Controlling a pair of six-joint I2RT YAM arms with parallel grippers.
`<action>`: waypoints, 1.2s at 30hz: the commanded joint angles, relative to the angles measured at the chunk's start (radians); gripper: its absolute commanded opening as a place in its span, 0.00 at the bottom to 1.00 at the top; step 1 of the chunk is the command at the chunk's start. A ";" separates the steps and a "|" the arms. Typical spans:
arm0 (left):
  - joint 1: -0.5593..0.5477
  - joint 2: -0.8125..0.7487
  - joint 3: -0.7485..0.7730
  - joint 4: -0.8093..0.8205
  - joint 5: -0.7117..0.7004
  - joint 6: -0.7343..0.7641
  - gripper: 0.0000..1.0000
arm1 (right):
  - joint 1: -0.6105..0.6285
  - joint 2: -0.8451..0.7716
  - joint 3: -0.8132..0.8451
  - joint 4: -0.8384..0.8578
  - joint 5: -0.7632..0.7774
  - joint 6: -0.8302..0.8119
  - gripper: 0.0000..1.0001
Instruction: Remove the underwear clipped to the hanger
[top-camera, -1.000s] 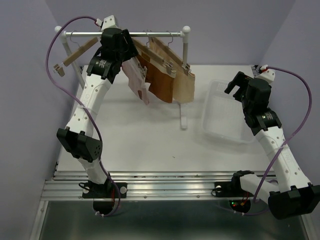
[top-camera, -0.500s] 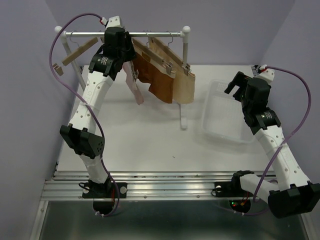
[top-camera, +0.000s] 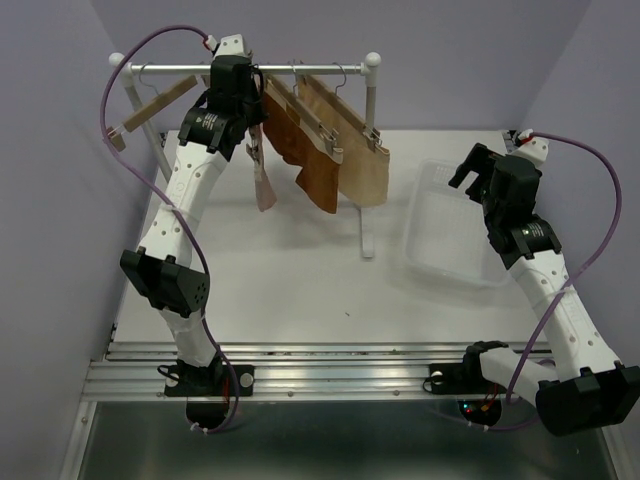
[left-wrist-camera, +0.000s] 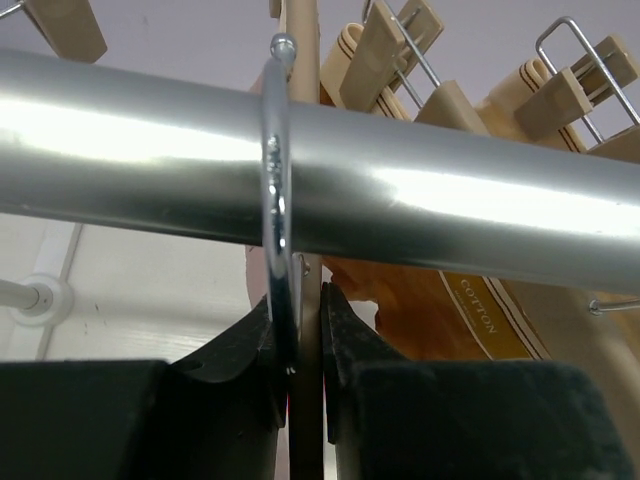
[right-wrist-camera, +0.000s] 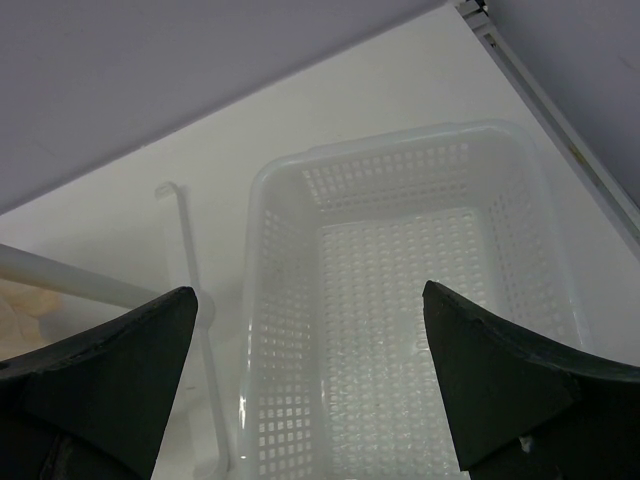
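Note:
Three hangers with underwear hang on the silver rail (top-camera: 300, 67). The pale pink underwear (top-camera: 263, 185) hangs edge-on at the left, the rust-brown one (top-camera: 305, 160) in the middle, the beige one (top-camera: 366, 172) at the right. My left gripper (left-wrist-camera: 298, 300) is up under the rail, shut on the pink piece's wooden hanger (left-wrist-camera: 305, 400) right at its metal hook (left-wrist-camera: 275, 180). The rust-brown cloth (left-wrist-camera: 420, 320) shows just behind the fingers. My right gripper (right-wrist-camera: 310, 300) hovers open and empty above the basket (right-wrist-camera: 270, 170).
A clear plastic basket (top-camera: 415, 215) sits at the right of the table. An empty wooden clip hanger (top-camera: 155, 105) hangs tilted at the rail's left end. The rack's white post (top-camera: 368, 150) and foot stand between the clothes and the basket.
My left gripper has closed on the pink piece's hanger. That hanger has turned, so the pink underwear swung left and now hangs edge-on. The right arm has stayed put.

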 joint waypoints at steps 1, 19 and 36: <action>-0.010 -0.031 0.049 0.031 -0.022 0.048 0.00 | -0.003 -0.003 -0.004 0.058 0.003 -0.018 1.00; -0.036 -0.163 -0.052 0.154 -0.083 0.180 0.00 | -0.003 -0.011 -0.010 0.076 -0.087 -0.041 1.00; -0.050 -0.286 -0.190 0.151 -0.083 0.204 0.00 | -0.003 -0.032 -0.014 0.086 -0.109 -0.055 1.00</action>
